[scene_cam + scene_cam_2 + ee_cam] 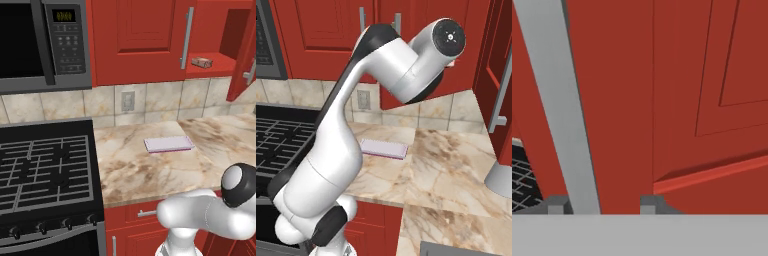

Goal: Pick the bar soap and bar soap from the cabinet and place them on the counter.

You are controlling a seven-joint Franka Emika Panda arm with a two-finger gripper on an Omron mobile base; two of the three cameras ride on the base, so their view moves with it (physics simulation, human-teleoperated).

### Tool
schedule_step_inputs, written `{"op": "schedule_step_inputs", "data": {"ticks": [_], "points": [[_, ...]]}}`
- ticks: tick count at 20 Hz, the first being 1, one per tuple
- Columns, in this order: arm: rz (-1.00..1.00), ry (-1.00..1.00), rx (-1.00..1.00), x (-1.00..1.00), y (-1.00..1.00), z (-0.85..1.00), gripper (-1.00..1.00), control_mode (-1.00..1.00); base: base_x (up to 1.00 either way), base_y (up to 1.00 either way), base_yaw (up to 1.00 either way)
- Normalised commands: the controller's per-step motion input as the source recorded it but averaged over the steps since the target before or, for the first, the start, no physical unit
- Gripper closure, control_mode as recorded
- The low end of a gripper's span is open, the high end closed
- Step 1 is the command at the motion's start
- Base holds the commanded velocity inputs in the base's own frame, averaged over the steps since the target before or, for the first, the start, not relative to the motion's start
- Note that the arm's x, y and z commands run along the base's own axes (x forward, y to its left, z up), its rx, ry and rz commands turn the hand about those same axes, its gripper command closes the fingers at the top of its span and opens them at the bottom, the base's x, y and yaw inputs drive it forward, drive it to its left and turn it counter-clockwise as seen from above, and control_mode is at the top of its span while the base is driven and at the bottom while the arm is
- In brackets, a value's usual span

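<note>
One peach-pink bar soap [201, 62] lies on the red shelf of the open cabinet [215, 67], above the counter [150, 170]. In the hand view, a long silver door handle [562, 100] slants down between my gripper's [603, 204] two dark tips, against a red raised-panel door [677, 100]. My gripper is open, not shut on that handle. In the right base view my arm reaches up, with its wrist [448, 35] against a red cabinet door [426, 95] that stands swung out. The fingers themselves are hidden behind the wrist there.
A flat lavender pad [168, 144] lies mid-counter near the backsplash. The black gas stove [45, 170] sits to the left, under a microwave [35, 45]. Another open red door [496, 75] hangs over the counter's right end, above a grey rounded object [500, 180].
</note>
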Motion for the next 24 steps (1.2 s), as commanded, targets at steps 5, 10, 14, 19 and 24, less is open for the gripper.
{"op": "schedule_step_inputs", "data": {"ticks": [5,10,14,19,24], "points": [[0.04,0.00,0.00,-0.17,-0.49,-0.09,1.00,-1.00,0.00,0.00,0.00],[0.04,-0.03,0.00,-0.08,-0.03,-0.16,-1.00,-1.00,0.00,0.00,0.00],[0.04,-0.01,-0.01,0.00,0.03,-0.12,-1.00,-1.00,0.00,0.00,0.00],[0.04,-0.07,0.00,-0.01,0.06,-0.07,-1.00,-1.00,0.00,0.00,0.00],[0.01,-0.11,0.00,-0.19,0.00,0.00,-1.00,-1.00,0.00,0.00,0.00]]}}
